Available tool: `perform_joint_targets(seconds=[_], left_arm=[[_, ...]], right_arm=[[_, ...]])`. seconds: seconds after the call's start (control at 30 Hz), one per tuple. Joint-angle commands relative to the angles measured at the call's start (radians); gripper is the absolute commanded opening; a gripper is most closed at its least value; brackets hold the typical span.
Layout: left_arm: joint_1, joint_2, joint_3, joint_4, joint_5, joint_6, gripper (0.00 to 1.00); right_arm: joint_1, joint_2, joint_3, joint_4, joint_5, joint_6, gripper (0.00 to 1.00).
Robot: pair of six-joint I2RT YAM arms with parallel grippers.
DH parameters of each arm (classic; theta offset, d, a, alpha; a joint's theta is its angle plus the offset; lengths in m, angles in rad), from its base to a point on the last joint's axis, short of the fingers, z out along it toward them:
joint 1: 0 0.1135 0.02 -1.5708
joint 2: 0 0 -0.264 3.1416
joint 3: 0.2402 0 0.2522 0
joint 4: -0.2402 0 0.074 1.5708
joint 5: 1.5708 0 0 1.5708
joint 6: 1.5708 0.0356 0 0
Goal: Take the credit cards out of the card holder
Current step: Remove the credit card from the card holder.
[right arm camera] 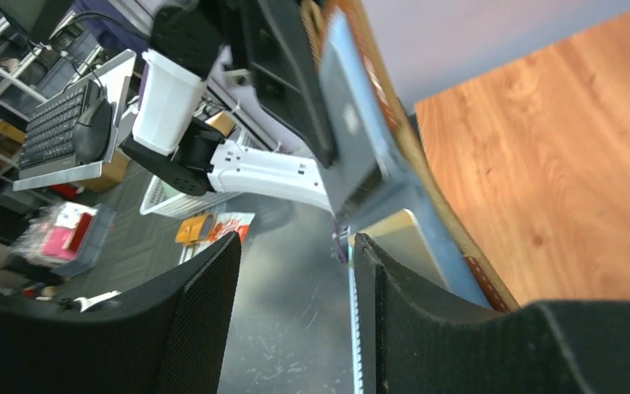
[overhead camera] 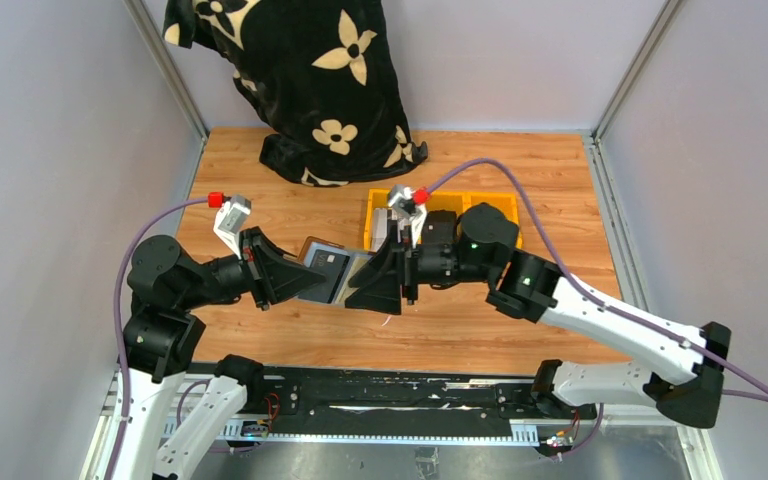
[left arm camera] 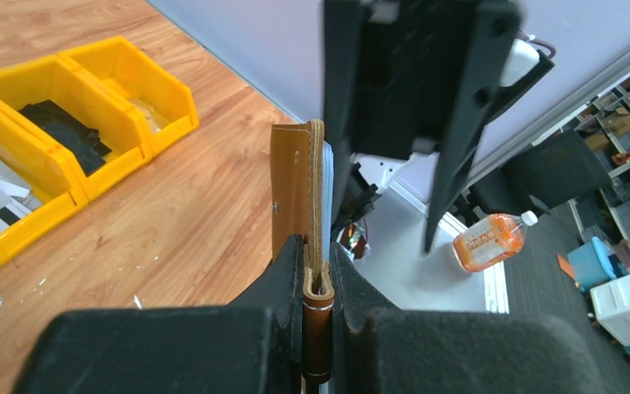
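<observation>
Left black gripper (left arm camera: pixel 318 275) clamped the flat brown leather card holder (left arm camera: pixel 292 185), jutting toward three o'clock; right black gripper (right arm camera: pixel 295 244), jaws apart, sat at its three o'clock from above.

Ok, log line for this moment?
left gripper: shut on card holder | right gripper: open, beside holder | credit card: one showing in holder

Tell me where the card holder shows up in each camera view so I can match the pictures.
Top external: card holder at centre, between the left gripper and the right gripper.
Left wrist: card holder at centre, edge-on, clamped in the left gripper.
Right wrist: card holder at upper centre, slanting down to the right past the open right gripper.
Shared landmark: the wooden table, in all three views.
</observation>
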Motion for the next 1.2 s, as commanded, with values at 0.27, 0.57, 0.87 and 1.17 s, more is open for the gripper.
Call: perform_joint_targets(seconds=[0.27, 0.57, 0.87, 1.17], left_arm=[[0.002, -0.026, -0.016, 0.152, 0.077, -0.139, 0.02], [0.003, -0.043, -0.024, 0.173, 0.108, -0.185, 0.05], [0.003, -0.066, -0.065, 0.155, 0.139, -0.162, 0.21], [0.002, -0.073, -0.069, 0.084, 0.13, -0.096, 0.32]], right_arm=[[-0.001, 0.078, -0.009, 0.16, -0.048, 0.094, 0.54], [-0.001, 0.109, -0.003, 0.257, -0.046, 0.133, 0.45], [-0.001, 0.142, 0.008, 0.392, -0.039, 0.222, 0.27], [-0.004, 0.144, -0.004, 0.39, -0.038, 0.242, 0.03]])
